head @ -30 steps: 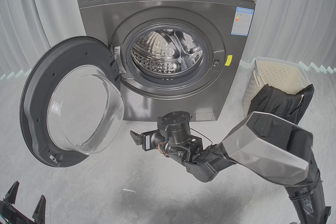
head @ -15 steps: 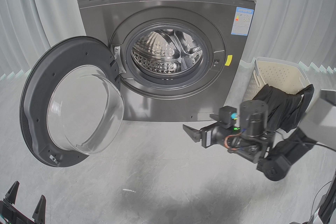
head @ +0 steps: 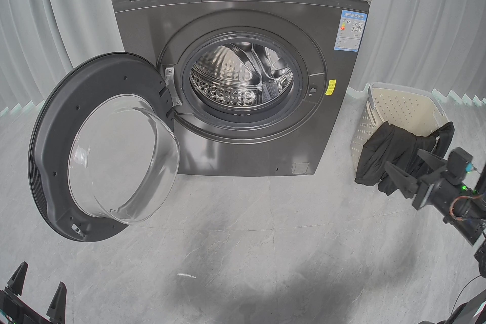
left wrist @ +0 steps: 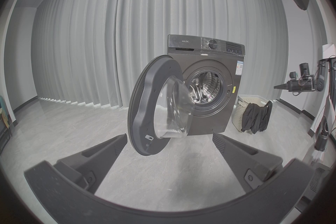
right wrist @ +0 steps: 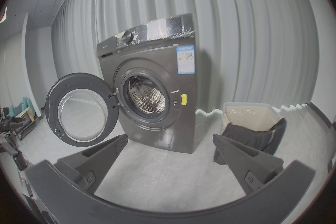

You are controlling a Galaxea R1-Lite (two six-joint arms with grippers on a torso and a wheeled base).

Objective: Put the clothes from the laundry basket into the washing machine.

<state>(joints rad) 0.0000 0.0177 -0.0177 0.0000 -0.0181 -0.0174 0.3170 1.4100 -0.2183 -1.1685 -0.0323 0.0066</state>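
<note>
Right gripper [head: 412, 169] is wide open with nothing in it, hanging in the air on the robot's right, out in front of the laundry basket [head: 400, 107] and not touching it. Room-wise, there's a pale pleated curtain [head: 50, 11] all along the back and a grey marbled floor [head: 243, 249] under everything. Compared to a second ago, the right arm has swung from in front of the washing machine [head: 238, 153] over to the basket side. Nothing else budged, and the left gripper [head: 39, 284] sits low at the robot's left, fingers spread too. The machine's door [head: 101, 148] is swung fully open to the left, and the steel drum [head: 240, 72] shows through the opening. The white basket stands on the floor just beside the machine's right side, with the black clothes [head: 395, 153] draped over its front rim and hanging down the outside.
</note>
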